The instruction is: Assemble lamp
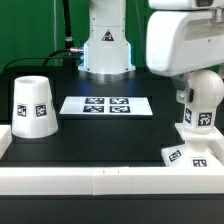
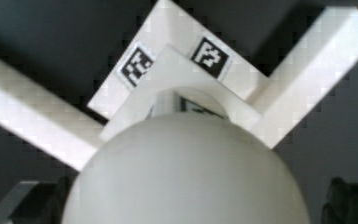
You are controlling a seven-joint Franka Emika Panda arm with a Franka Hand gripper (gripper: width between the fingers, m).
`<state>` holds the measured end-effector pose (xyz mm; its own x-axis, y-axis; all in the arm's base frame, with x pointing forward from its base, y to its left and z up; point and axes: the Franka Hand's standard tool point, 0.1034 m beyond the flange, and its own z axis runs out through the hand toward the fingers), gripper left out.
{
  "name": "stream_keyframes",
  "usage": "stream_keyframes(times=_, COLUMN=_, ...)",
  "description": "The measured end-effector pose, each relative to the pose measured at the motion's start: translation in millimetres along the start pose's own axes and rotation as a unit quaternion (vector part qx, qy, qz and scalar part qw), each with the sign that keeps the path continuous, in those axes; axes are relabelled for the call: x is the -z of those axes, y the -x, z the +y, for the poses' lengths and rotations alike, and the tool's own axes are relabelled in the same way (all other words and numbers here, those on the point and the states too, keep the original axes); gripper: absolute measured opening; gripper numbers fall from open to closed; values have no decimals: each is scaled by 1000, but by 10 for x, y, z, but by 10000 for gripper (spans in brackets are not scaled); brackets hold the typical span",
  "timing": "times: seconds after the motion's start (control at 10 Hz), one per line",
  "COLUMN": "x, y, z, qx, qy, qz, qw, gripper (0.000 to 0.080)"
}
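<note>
Standing wide open, the gripper is held over the bulb, which rises between the jaws and appears seated on the base beneath. If the jaws are closed off-centre, the rounded bulb could be squeezed aside or tipped off.

In the wrist view, the blurred bulb hid much of the base. The exterior view cropped the arm at 1 o'clock.
</note>
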<state>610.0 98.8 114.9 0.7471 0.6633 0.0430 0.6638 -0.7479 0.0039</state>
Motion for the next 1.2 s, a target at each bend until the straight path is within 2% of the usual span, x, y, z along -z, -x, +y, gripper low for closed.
stream_keyframes(times=0.2, x=14, y=-21, z=36, qx=105, qy=11, qz=-6, qw=994, gripper=698)
stream_keyframes(times=0.4, x=8, y=-5, z=53, qx=167, qy=11, qz=-7, qw=986, gripper=698)
stream_keyframes(times=0.6, x=8, y=5, z=73, qx=231, qy=16, qz=-13, qw=973, gripper=698)
stream_keyframes(times=0.9, x=0, y=-31, z=61, qx=374, qy=33, qz=-35, qw=926, gripper=698)
stream_keyframes(times=1.2, x=-16, y=-31, z=54, qx=455, qy=36, qz=-48, qw=888, gripper=698)
